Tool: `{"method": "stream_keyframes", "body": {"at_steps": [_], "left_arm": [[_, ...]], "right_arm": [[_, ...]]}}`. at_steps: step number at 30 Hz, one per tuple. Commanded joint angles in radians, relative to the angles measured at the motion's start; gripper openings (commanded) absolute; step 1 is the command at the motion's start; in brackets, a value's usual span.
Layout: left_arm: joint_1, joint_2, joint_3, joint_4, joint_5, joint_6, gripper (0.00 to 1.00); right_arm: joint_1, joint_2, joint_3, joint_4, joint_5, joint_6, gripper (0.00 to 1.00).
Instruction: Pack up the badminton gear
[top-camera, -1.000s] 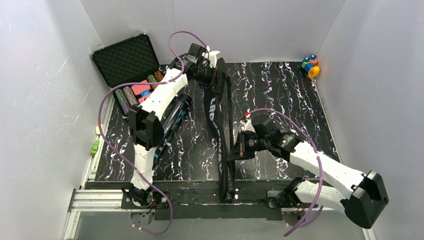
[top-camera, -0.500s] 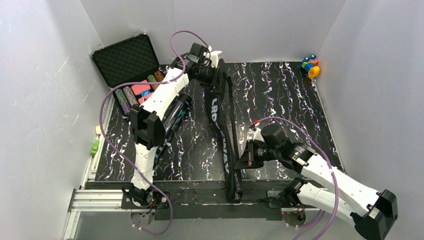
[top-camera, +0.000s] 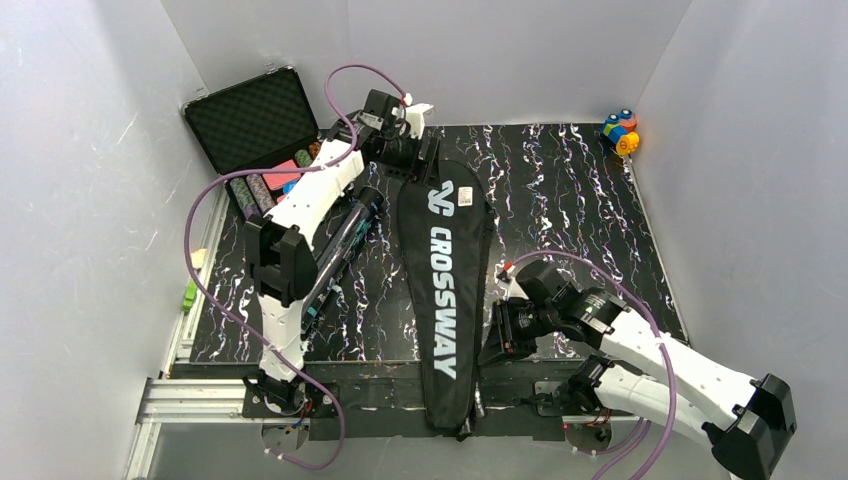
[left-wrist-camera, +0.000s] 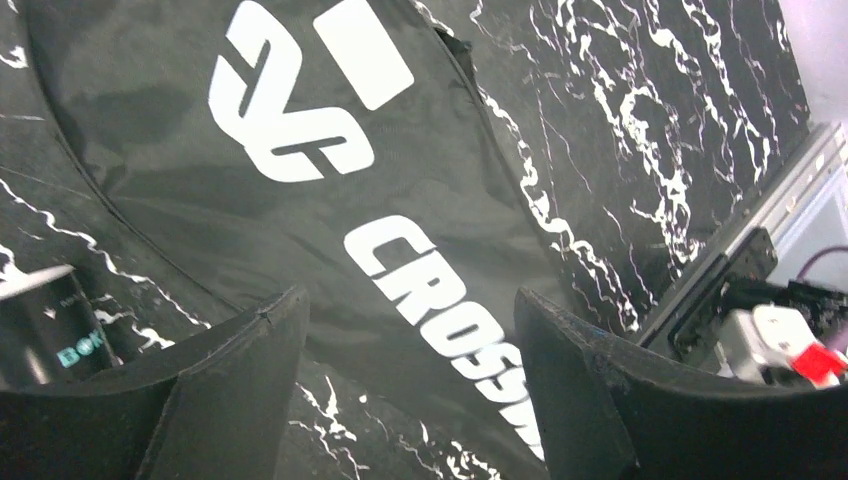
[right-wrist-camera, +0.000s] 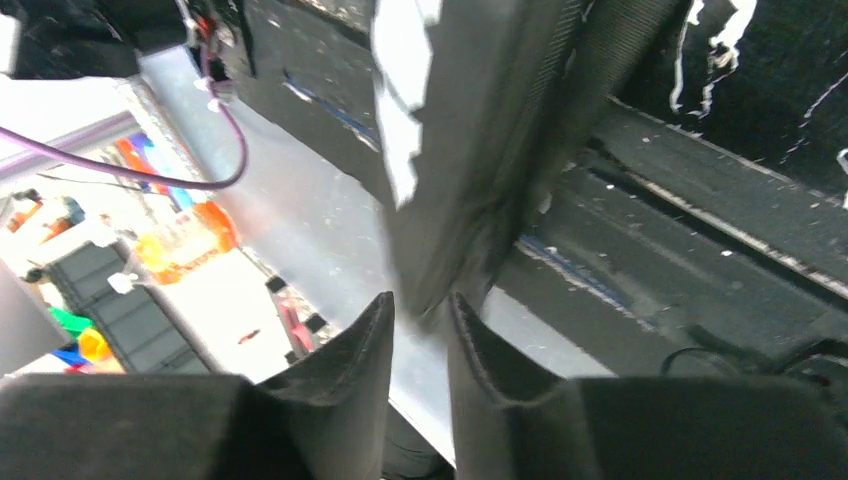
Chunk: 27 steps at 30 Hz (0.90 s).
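The big black CROSSWAY bag (top-camera: 447, 270) lies flat down the middle of the table, logo up, its narrow end over the near edge. My left gripper (top-camera: 418, 152) hovers at the bag's wide far end. In the left wrist view it (left-wrist-camera: 410, 310) is wide open above the bag's lettering (left-wrist-camera: 420, 290), with nothing between the fingers. My right gripper (top-camera: 492, 338) sits by the bag's lower right edge. Its fingers (right-wrist-camera: 420, 305) stand a little apart, and the bag's blurred narrow end (right-wrist-camera: 470, 170) lies just beyond the tips. A dark tube (top-camera: 343, 240) lies beside the left arm.
An open black foam-lined case of poker chips (top-camera: 262, 135) stands at the far left corner. Colourful toy blocks (top-camera: 620, 132) sit at the far right corner. Grey walls close in three sides. The aluminium rail (top-camera: 190, 400) runs along the near edge.
The bag, held up on its edge by both grippers a second ago, now lies flat with its logo up. Both grippers have opened, and the right arm has drawn toward the near edge.
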Motion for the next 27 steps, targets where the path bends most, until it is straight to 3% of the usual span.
{"method": "stream_keyframes", "body": {"at_steps": [1, 5, 9, 12, 15, 18, 22, 24, 25, 27], "left_arm": [[-0.020, -0.140, -0.075, 0.004, 0.043, 0.046, 0.73], [-0.019, -0.167, -0.100, -0.009, 0.045, 0.048, 0.73], [-0.019, -0.206, -0.133, -0.014, 0.048, 0.053, 0.73], [-0.019, -0.233, -0.166, -0.015, 0.042, 0.053, 0.73], [-0.019, -0.255, -0.190, -0.026, 0.031, 0.059, 0.74], [-0.019, -0.307, -0.218, -0.038, 0.015, 0.061, 0.74], [-0.019, -0.358, -0.270, -0.042, -0.009, 0.077, 0.74], [-0.019, -0.361, -0.275, -0.048, -0.025, 0.080, 0.74], [-0.019, -0.361, -0.274, -0.052, -0.025, 0.080, 0.74], [-0.020, -0.364, -0.278, -0.052, -0.013, 0.079, 0.73]], "right_arm": [[0.008, 0.003, -0.080, 0.032, -0.019, -0.005, 0.41], [0.007, 0.004, -0.130, 0.035, 0.054, 0.004, 0.64], [-0.001, -0.021, -0.115, 0.053, 0.225, 0.013, 0.79], [-0.043, -0.019, -0.114, 0.182, 0.284, 0.007, 0.82], [-0.136, 0.059, -0.125, 0.364, 0.239, -0.004, 0.82], [-0.230, 0.351, -0.126, 0.607, 0.118, -0.005, 0.73], [-0.230, 0.432, -0.225, 0.805, 0.068, 0.068, 0.56], [-0.230, 0.429, -0.258, 0.875, 0.030, 0.098, 0.40], [-0.230, 0.416, -0.248, 0.863, 0.026, 0.093, 0.23], [-0.230, 0.379, -0.221, 0.803, 0.037, 0.074, 0.08]]}}
